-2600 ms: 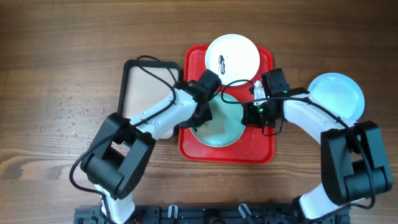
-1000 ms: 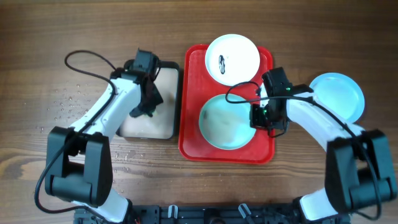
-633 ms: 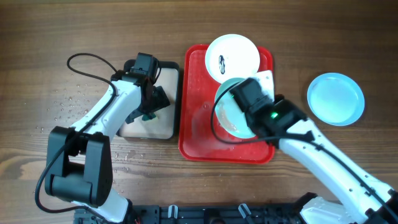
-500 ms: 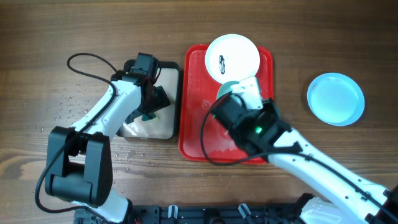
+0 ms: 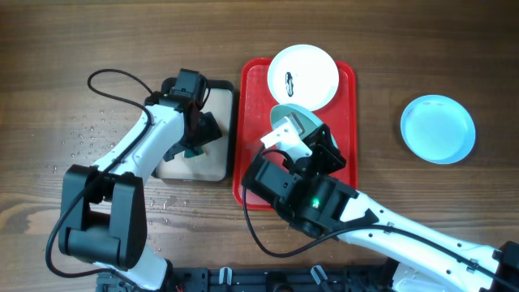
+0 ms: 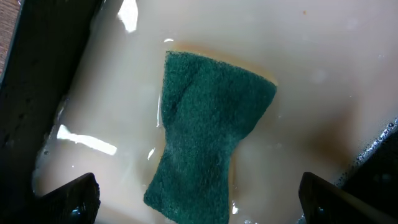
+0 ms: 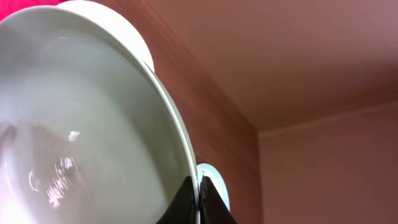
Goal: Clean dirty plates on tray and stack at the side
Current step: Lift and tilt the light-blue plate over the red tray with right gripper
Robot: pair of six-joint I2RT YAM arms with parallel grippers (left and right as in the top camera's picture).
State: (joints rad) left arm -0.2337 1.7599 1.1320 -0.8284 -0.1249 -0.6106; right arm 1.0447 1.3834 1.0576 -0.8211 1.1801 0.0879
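Plate leans steeply, rim in right gripper.

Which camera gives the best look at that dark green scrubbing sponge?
The left wrist view: the dark green scouring sponge fills its middle, lying in the wet cream tray. The overhead view shows only a small teal sliver of it. The right wrist view shows none of it, only a pale round plate.
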